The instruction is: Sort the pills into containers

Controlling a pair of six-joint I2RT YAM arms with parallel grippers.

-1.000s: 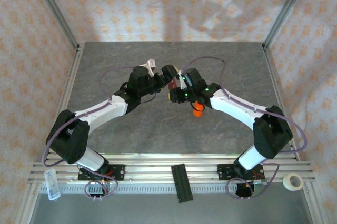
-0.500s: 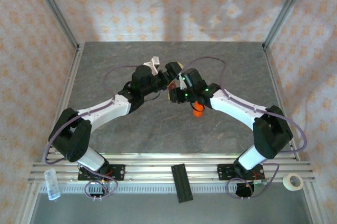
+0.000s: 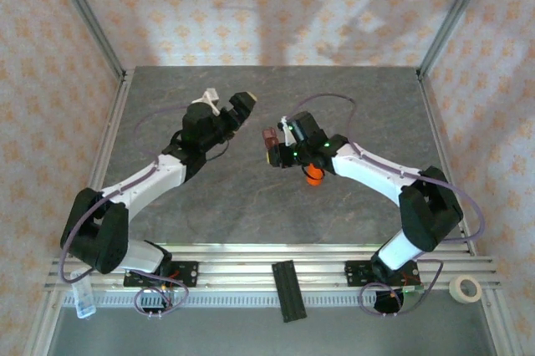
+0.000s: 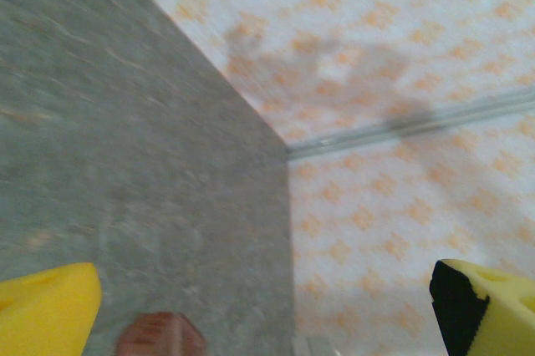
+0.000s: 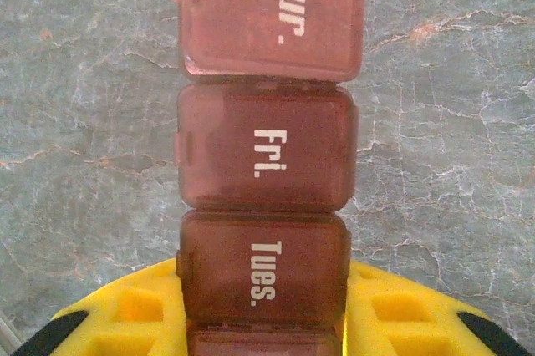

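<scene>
Right gripper [image 5: 263, 322] clamps one strip of containers [image 5: 266, 151], three lids [image 5: 266, 149] legible; left gripper [image 4: 263, 310] spread wide; one orange bottle [image 3: 313, 175] nearby.

Grey marbled desk [image 3: 251, 214], enclosed by cream walls printed w/ orange motifs [image 3: 251, 5]. Small orange cylindrical bottle [image 3: 313, 175] sits mid-desk. Along near edge: black ridged strip [image 3: 287, 290] across silver aluminium rails [image 3: 234, 260], white tape roll [image 3: 466, 288] at rt end, clear plastic box [image 3: 81, 292] at lt end.
</scene>
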